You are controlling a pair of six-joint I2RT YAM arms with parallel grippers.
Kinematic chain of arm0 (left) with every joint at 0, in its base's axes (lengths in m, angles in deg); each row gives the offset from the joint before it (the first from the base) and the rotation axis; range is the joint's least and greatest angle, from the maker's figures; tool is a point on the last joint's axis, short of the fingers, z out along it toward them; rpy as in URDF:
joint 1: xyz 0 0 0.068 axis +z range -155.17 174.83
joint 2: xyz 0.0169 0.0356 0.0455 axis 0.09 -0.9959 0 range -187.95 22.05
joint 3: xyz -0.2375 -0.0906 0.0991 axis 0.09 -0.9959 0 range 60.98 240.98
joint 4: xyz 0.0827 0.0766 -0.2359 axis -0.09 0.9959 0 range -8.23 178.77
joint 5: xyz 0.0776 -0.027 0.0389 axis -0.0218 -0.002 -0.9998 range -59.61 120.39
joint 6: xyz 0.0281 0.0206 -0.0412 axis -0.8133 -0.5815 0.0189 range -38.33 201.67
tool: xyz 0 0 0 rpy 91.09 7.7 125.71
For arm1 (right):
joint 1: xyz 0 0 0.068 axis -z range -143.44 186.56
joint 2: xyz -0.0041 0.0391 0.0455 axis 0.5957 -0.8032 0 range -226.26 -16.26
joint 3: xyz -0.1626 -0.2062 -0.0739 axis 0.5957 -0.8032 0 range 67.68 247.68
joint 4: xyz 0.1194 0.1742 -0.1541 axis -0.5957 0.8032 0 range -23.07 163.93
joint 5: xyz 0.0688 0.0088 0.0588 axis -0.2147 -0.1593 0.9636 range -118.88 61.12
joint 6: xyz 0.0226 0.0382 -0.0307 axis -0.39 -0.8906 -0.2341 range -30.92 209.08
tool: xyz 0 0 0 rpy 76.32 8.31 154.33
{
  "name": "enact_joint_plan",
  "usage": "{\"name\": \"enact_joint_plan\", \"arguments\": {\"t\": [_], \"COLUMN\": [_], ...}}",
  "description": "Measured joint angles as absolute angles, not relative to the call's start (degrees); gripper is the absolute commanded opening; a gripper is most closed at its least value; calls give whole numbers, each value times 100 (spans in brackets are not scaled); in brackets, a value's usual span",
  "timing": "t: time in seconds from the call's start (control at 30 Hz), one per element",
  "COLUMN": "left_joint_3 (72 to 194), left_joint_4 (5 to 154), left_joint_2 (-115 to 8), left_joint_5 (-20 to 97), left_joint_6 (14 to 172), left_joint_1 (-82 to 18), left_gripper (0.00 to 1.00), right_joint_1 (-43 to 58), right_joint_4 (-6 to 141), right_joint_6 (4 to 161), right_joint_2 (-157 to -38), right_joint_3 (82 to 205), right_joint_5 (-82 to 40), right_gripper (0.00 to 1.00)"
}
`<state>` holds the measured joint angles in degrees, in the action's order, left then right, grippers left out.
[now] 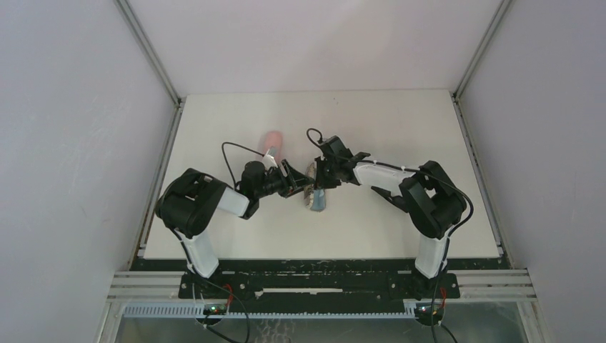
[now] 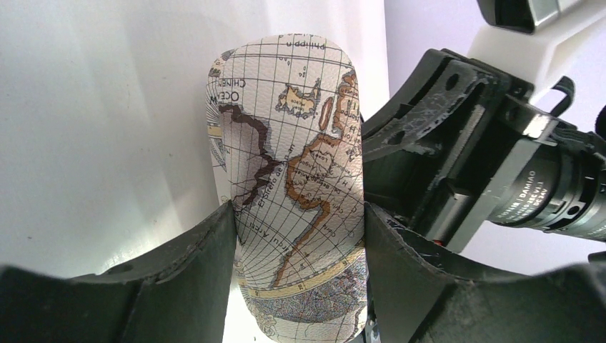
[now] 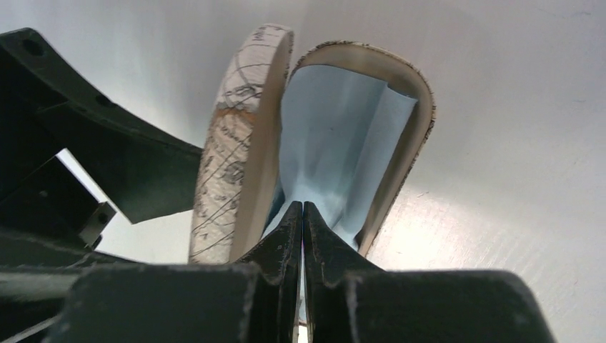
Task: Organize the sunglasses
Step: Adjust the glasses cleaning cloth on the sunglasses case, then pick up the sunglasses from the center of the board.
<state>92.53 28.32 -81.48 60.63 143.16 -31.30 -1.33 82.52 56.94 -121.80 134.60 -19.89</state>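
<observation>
— Sunglasses: can you spot them anywhere? I can't.

— Perhaps. There's a black, glasses-like object on the tabletop (image 1: 400,128) under the right arm, but none in either wrist view.

— So what are the arms busy with?

— The map-print case (image 2: 286,143), in the middle of the tabletop between the two arms. The left pincer (image 2: 299,211) grips it across its width, one finger pressed to each side. I can't make out whether it rests on the tabletop or hangs just above it.

— And the other arm?

— The case gapes open like a clam, and the right pincer (image 3: 304,207) sits at its mouth with its tips closed tight. The light-blue cloth (image 3: 336,128) lines the inside of the plain shell and gathers straight into those tips. I'd say the cloth is pinched between them.

— Is it going in or coming out?

— I can't say from here.

— And the pink case (image 1: 271,141)?

— It's lying on the tabletop just beyond the left arm's wrist, with neither pincer touching it. It's too small from above to tell if it's shut.

— How far along, then?

— Midway, at a guess. One case is open and its cloth is in hand, but that case is neither closed nor set down. I can't vouch that the glasses are packed. As I see it, what's left is to settle the cloth, shut the lid and put the case down tidily.
</observation>
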Motion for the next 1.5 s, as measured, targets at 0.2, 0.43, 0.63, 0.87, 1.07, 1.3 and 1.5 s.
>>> {"name": "enact_joint_plan", "arguments": {"t": [0.2,0.43,0.63,0.87,1.07,1.3,1.5], "left_joint_3": [9253,9253,9253,9253,9253,9253,9253], "left_joint_4": [2832,2832,2828,2821,2767,2673,2659], "left_joint_2": [-8148,-8148,-8148,-8148,-8156,-8183,-8183], "left_joint_5": [6063,6063,6063,6063,6063,6063,6068], "left_joint_6": [14316,14314,14316,14316,14318,14321,14321], "left_joint_1": [-3130,-3130,-3130,-3130,-3130,-3127,-3112], "left_gripper": [27,27,27,27,26,26,25], "right_joint_1": [-139,-139,-139,-142,-129,167,464], "right_joint_4": [8320,8228,8014,7999,8016,8064,8842], "right_joint_6": [5694,5685,5670,5685,5712,5720,5880], "right_joint_2": [-12296,-12453,-12516,-12514,-12208,-10919,-10073], "right_joint_3": [13462,13475,13477,13477,13315,12528,12297], "right_joint_5": [-2183,-1967,-1709,-1703,-1960,-2148,-2920], "right_gripper": [0,0,0,0,2,8,12]}}
